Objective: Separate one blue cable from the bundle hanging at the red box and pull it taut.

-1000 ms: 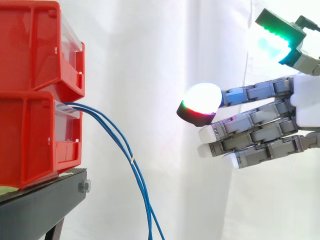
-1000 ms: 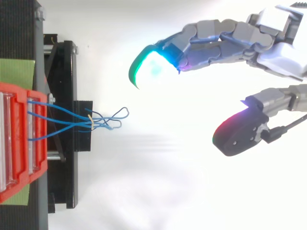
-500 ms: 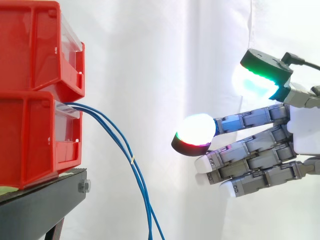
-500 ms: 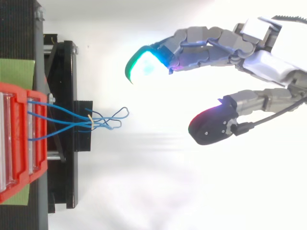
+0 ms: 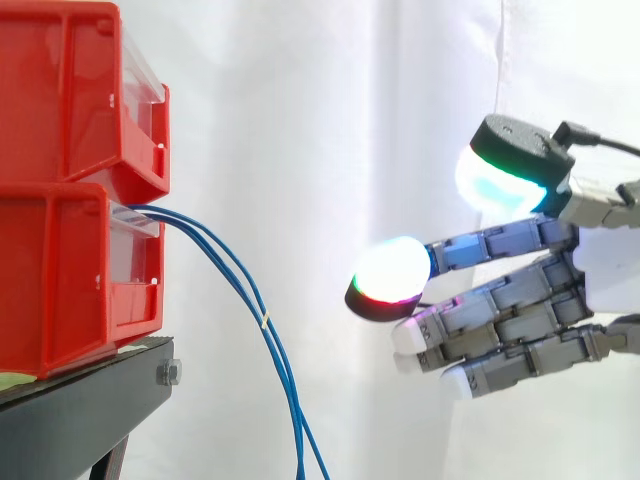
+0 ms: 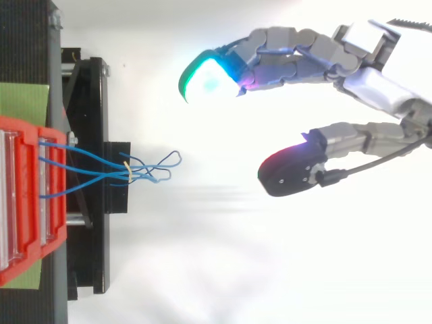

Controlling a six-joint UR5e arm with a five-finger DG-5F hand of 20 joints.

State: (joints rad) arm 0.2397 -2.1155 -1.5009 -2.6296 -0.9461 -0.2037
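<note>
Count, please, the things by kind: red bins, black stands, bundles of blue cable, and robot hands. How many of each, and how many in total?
Red bins: 2, the upper bin stacked on the lower bin
Black stand: 1
Bundle of blue cables: 1
Hand: 1
Total: 5

The hand (image 5: 605, 275) is reaching in from the right, wrist held level. Its fingers (image 5: 500, 305) are stretching out almost straight, stacked one above another. The thumb (image 6: 351, 135) is standing well apart from them, leaving a wide gap and gripping nothing, pads glowing.
</note>
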